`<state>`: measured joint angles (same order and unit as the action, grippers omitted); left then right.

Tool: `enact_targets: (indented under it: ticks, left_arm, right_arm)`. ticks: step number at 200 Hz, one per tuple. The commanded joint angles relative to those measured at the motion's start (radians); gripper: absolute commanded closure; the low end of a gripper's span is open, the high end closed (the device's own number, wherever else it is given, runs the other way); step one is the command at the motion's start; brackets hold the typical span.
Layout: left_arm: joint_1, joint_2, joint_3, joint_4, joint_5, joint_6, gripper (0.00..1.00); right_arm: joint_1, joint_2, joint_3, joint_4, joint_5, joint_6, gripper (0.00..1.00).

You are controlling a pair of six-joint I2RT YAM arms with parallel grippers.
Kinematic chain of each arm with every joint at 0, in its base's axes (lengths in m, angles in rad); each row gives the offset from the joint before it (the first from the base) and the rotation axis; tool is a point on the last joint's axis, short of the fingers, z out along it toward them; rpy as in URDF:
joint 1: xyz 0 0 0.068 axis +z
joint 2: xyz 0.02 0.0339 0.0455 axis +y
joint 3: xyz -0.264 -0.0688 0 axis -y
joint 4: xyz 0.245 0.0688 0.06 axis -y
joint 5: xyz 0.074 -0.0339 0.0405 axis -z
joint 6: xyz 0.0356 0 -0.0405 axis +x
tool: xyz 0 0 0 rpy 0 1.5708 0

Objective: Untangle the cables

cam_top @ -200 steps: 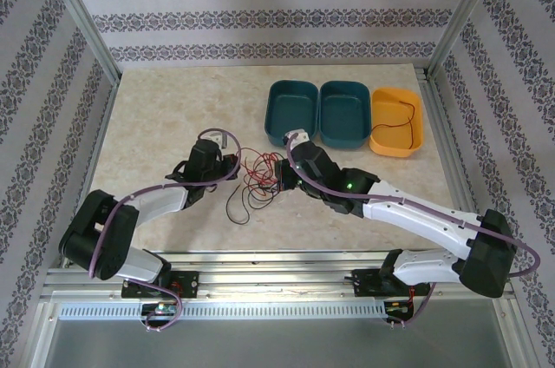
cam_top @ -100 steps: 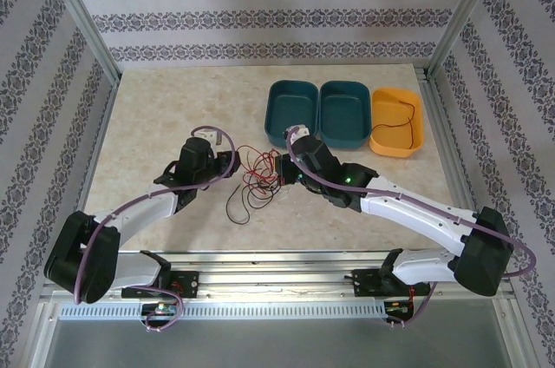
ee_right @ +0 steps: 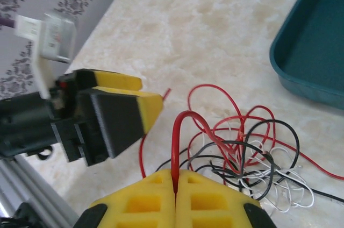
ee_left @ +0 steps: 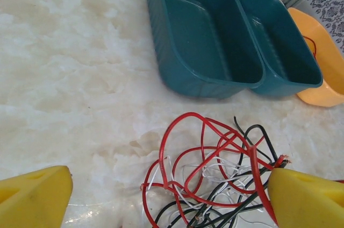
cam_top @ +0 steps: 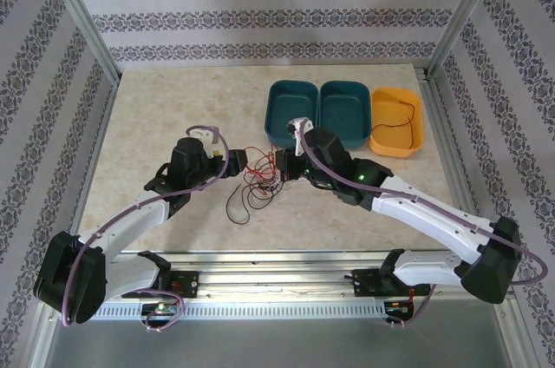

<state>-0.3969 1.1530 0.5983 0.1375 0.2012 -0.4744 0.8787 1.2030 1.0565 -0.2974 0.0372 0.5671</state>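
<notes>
Near the middle of the pale marbled surface (cam_top: 156, 116), between the two hands, lie the cables (cam_top: 260, 170) — a loose knot of thin red, black and white strands. A black loop (cam_top: 238, 205) trails out of it toward the near edge. The left hand (cam_top: 236, 161) sits just beside the knot on its left side. From its wrist camera its yellow pads (ee_left: 32, 196) stand wide apart, gripping nothing, with the tangle resting on the surface between them; red and black strands reach the pad at the right of that view.

The right hand (ee_right: 176, 185) comes in from the opposite side, and its yellow pads are pressed together on a single red wire (ee_right: 180, 126). That wire arches up out of the pads and bends back down into the knot. The two hands face each other closely across the bundle.

Beyond the knot stand two teal bins (cam_top: 270, 118) side by side, and next to them, further right, an orange bin (cam_top: 388, 132) — a lone red strand (ee_left: 312, 47) curls inside it.
</notes>
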Motion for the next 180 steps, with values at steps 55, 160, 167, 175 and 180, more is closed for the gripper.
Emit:
enact_targets:
  ticks: [55, 160, 167, 175, 180]
  left_arm:
    - [0.010, -0.001, 0.011, 0.019, 0.053, -0.001, 0.01]
    - [0.009, 0.033, -0.003, 0.070, 0.086, -0.030, 0.01]
    - [0.010, 0.039, -0.006, 0.075, 0.088, -0.033, 0.01]
    - [0.010, 0.045, -0.003, 0.077, 0.091, -0.033, 0.01]
    - [0.010, 0.049, -0.003, 0.079, 0.094, -0.033, 0.01]
  right_arm:
    - [-0.009, -0.061, 0.107, -0.055, -0.052, -0.095, 1.00]
    - [-0.009, -0.010, 0.339, -0.075, -0.183, -0.201, 1.00]
    - [-0.009, -0.006, 0.353, -0.077, -0.186, -0.208, 1.00]
    - [-0.009, -0.002, 0.369, -0.080, -0.191, -0.215, 1.00]
    - [-0.009, 0.000, 0.376, -0.080, -0.191, -0.220, 1.00]
